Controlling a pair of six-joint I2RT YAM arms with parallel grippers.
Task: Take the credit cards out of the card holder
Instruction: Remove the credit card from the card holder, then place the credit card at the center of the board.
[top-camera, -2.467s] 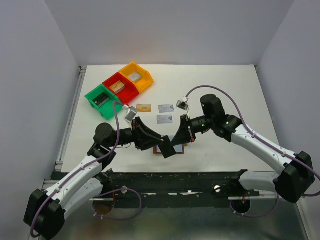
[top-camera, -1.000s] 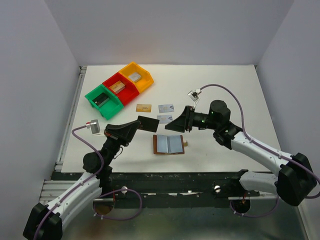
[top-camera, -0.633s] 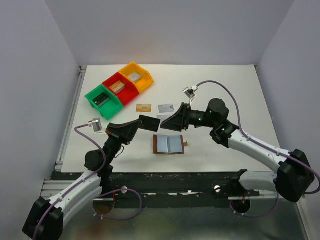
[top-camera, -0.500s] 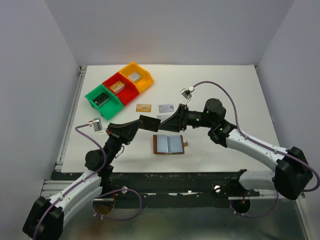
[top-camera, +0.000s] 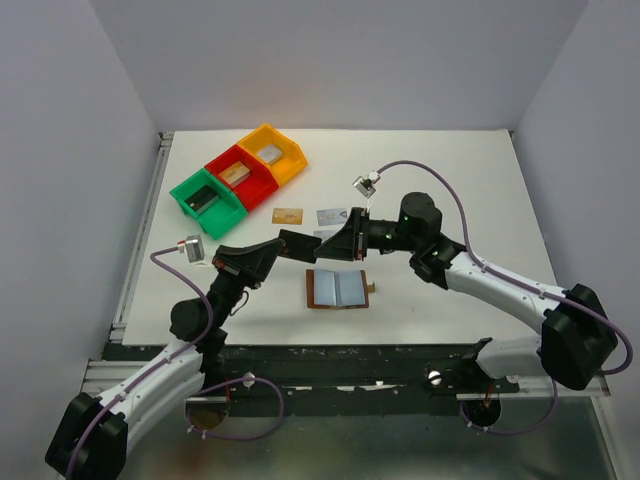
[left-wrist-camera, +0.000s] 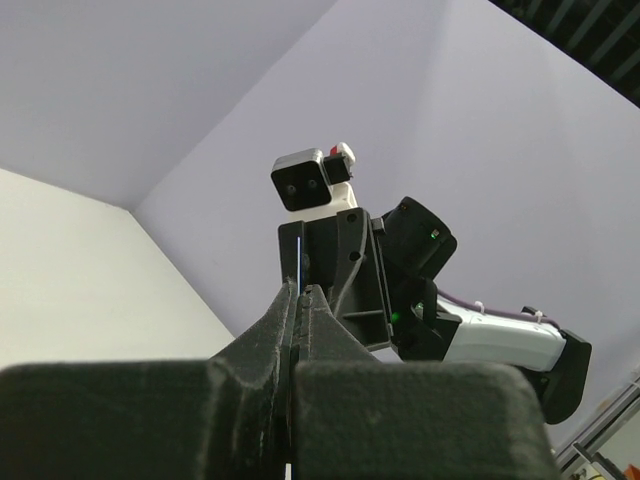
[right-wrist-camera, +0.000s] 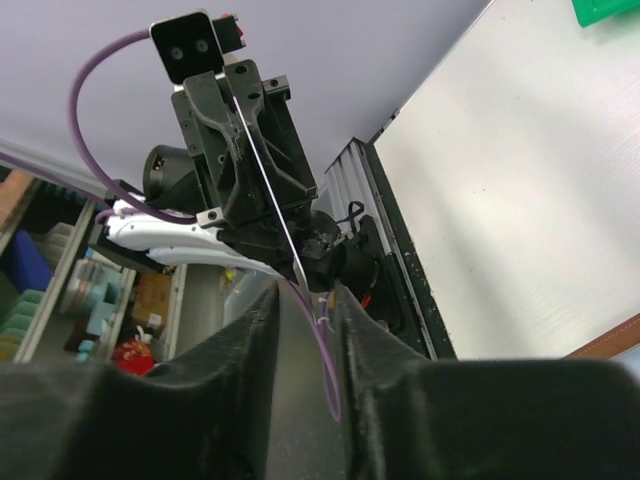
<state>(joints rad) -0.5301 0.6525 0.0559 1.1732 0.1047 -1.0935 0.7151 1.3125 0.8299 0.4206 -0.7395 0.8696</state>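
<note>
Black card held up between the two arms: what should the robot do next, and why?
Probably the right gripper should close gently on the free end of the black card. The left gripper is shut on the other end. In the right wrist view the card's thin edge sits in the gap between the open right fingers, so a handover looks ready.

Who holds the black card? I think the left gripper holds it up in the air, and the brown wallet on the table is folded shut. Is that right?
Not quite. The card holder lies open on the table, light-blue inside faces up; the top external view shows it. The left gripper does hold the black card up in the air.
</note>
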